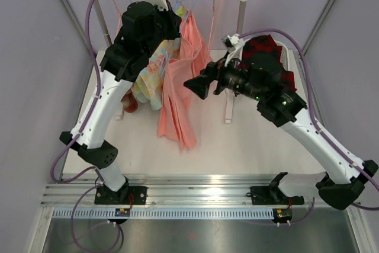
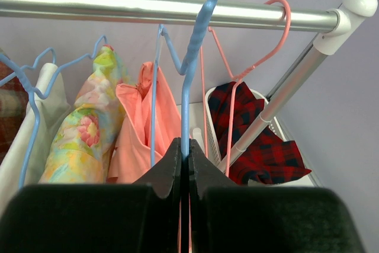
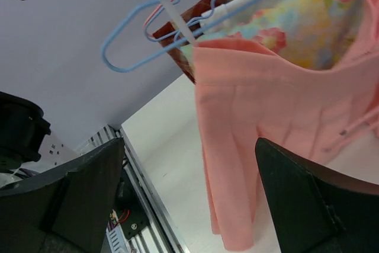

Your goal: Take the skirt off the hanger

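Left gripper (image 2: 185,146) was clenched on the thin wire of a blue hanger (image 2: 198,45), just below the rail, its two dark jaws pressed together with the wire between them. Right gripper (image 1: 199,86) stood released, jaws spread wide, just to the right of the skirt and turned toward it, not touching the cloth.

White desk (image 1: 237,146) carried the whole set-up. At its far side stood the clothes rack, whose silver rail (image 2: 118,4) ran left to right on white-capped posts.

The pink skirt (image 1: 177,99) hung from the rail near the middle of the rack, its pleated length dropping toward the near side of the desk. It sat between the two arms, with the left arm reaching over it. Whether the gripped hanger was the one that bore the skirt could not be told.

Just left of the skirt, and touching it, hung a floral garment (image 1: 151,72) in yellow, green and pink. At the far right a red tartan cloth (image 1: 269,51) lay heaped in a white basket (image 1: 290,57).

An empty pink hanger (image 2: 272,39) hooked the rail near its right end.
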